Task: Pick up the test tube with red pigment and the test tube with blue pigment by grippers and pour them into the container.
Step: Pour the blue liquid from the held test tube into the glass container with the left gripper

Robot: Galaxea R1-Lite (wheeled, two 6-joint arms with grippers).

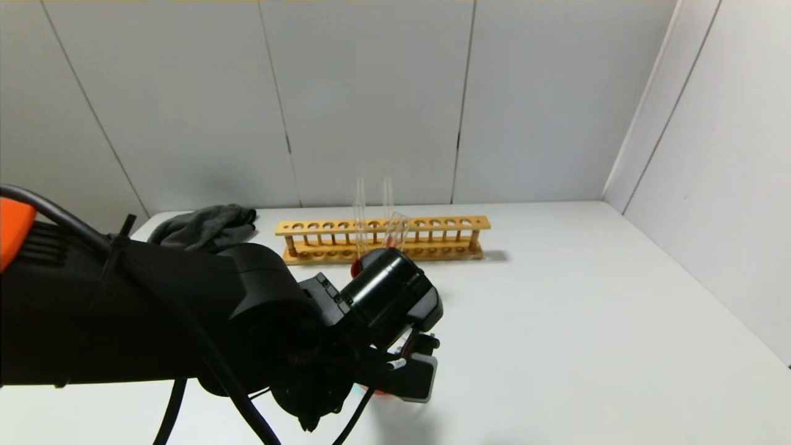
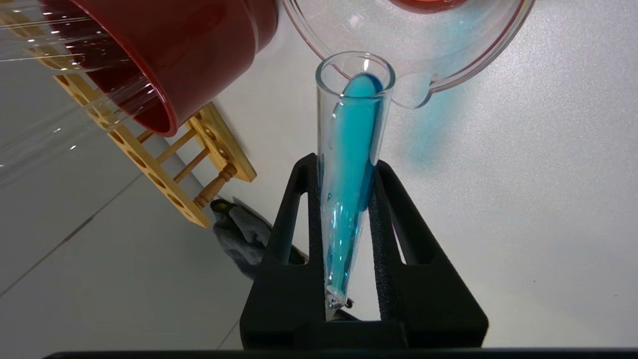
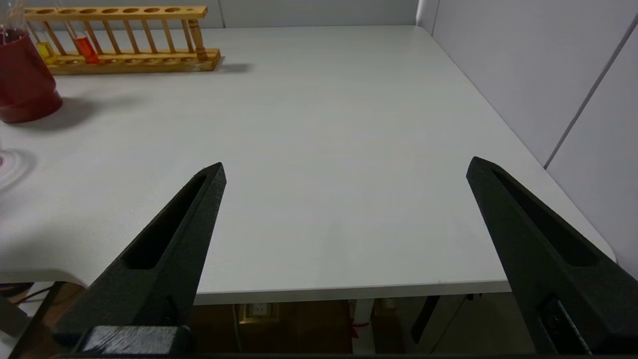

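Above the container (image 2: 468,55), near the front of the table (image 1: 587,321), my left gripper (image 2: 349,169) is closed tight on the test tube with blue pigment (image 2: 351,164). The tube is tipped over, its open mouth at the pouring lip of the clear beaker, and the teal liquid lies along the whole length of the glass up to the mouth. Some red is already visible at the bottom of the beaker. So I judge that the blue pouring is the step in hand, and it is not finished, because much liquid is still inside the tube.

The next move, I think, calls for a little more tilt with the mouth kept over the rim, slowly, so nothing falls on the table.

The dark-red cup (image 2: 164,55) stands just beside the beaker, and the wooden rack (image 1: 383,238) is behind, with the test tube with red pigment (image 3: 85,47) standing in it. My right gripper (image 3: 344,209) waits wide open and empty at the table's near edge, well apart from everything.
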